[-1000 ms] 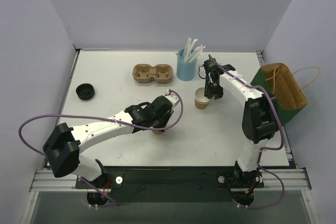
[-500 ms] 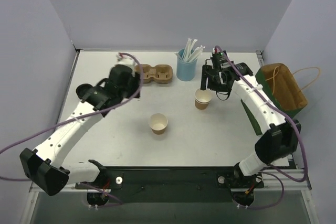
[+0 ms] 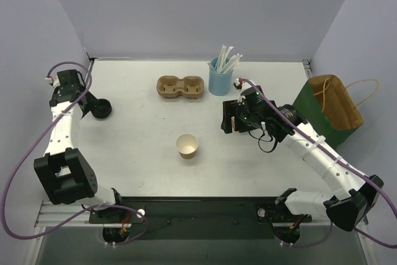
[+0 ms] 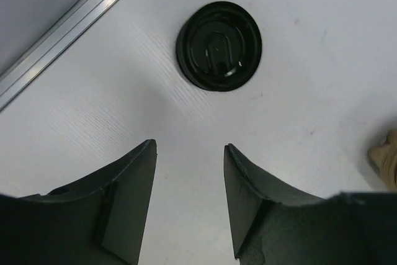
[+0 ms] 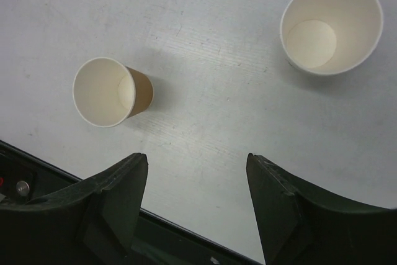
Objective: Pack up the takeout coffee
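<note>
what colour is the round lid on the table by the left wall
The lid is glossy black, seen best in the left wrist view.

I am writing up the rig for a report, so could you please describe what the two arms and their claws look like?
Both the left arm and right arm have white tubular links joined by chunky black joint housings. A thin purple cable loops along each. The left claw and right claw each have two matte black, wedge-shaped fingers.

small tan paper cup (image 3: 187, 146) stands upright, open-topped, cream inside; second cup (image 5: 330, 26) upright, apart from it.
</note>
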You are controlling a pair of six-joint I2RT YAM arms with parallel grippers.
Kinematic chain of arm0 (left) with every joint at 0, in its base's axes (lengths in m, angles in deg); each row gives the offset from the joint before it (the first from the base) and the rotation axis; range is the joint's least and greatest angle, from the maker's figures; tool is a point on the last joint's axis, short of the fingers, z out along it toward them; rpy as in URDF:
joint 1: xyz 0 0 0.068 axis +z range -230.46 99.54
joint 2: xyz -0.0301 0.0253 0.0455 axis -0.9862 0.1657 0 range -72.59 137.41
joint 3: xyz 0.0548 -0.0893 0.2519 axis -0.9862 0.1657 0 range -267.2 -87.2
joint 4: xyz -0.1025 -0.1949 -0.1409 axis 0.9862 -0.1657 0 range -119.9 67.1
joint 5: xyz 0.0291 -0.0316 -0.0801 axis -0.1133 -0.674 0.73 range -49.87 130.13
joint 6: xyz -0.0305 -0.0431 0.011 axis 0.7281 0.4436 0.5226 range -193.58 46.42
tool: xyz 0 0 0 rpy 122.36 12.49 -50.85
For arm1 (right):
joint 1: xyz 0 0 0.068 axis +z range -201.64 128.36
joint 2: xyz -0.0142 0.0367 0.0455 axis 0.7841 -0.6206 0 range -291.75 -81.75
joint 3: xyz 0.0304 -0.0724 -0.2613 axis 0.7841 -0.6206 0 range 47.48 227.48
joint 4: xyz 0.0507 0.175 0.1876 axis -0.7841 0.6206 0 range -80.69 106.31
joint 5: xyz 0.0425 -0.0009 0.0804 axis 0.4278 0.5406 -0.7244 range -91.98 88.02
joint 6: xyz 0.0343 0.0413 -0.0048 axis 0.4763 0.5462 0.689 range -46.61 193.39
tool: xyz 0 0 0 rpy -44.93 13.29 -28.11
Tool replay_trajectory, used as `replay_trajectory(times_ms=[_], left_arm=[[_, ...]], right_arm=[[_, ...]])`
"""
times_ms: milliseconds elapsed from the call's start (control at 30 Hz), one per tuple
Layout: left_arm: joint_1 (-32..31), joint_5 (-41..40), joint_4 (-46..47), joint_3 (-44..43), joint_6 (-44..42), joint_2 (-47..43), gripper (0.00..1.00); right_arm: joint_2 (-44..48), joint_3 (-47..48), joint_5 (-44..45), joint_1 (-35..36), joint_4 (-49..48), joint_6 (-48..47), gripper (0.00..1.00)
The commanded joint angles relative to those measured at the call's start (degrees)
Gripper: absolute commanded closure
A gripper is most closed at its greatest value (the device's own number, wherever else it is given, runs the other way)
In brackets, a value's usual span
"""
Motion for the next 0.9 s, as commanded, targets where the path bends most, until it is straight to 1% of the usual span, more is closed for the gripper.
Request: replay_trajectory(times_ms=[0, 67, 133, 233, 300, 367, 533, 667, 767, 867], left_arm=[[7.23, 7.42, 6.55, 0.90, 11.70, 4.13, 0.43], [7.33, 4.01, 6.03, -0.85, 12.76, 7.37, 0.44], [7.94, 3.02, 6.12, -1.82, 14.06, 9.49, 0.44], [9.87, 5.56, 5.85, -4.11, 16.35, 14.67, 0.45], [10.32, 7.40, 6.46, -5.59, 16.62, 16.52, 0.47], [10.32, 7.32, 6.38, -7.18, 16.28, 18.72, 0.50], [10.32, 6.09, 4.62, -11.57, 14.52, 22.68, 0.50], [10.32, 7.76, 4.44, -14.39, 13.20, 25.14, 0.50], [9.35, 5.41, 3.05, -16.05, 12.32, 26.81, 0.53], [9.26, 5.04, 1.90, -16.50, 12.05, 28.05, 0.55]], right_arm=[[2.10, -2.97, -0.03, 3.63, -5.31, 1.90, 0.35], [2.45, -4.37, 0.94, 5.04, -6.63, 2.08, 0.35], [2.37, -5.25, 1.03, 5.13, -8.83, 2.60, 0.35], [1.14, -5.70, 0.07, 5.74, -10.85, 2.52, 0.35], [0.00, -4.82, -0.03, 6.27, -11.21, 1.99, 0.35], [-0.88, -4.21, 0.41, 6.79, -11.47, 1.38, 0.35], [-3.08, -2.53, 1.12, 7.41, -11.91, 0.85, 0.36], [-4.58, -2.01, 1.73, 8.29, -12.61, 0.76, 0.36], [-6.24, -1.30, 1.73, 8.47, -12.70, 0.41, 0.36], [-6.69, -1.13, 1.56, 8.56, -12.70, 0.32, 0.36]])
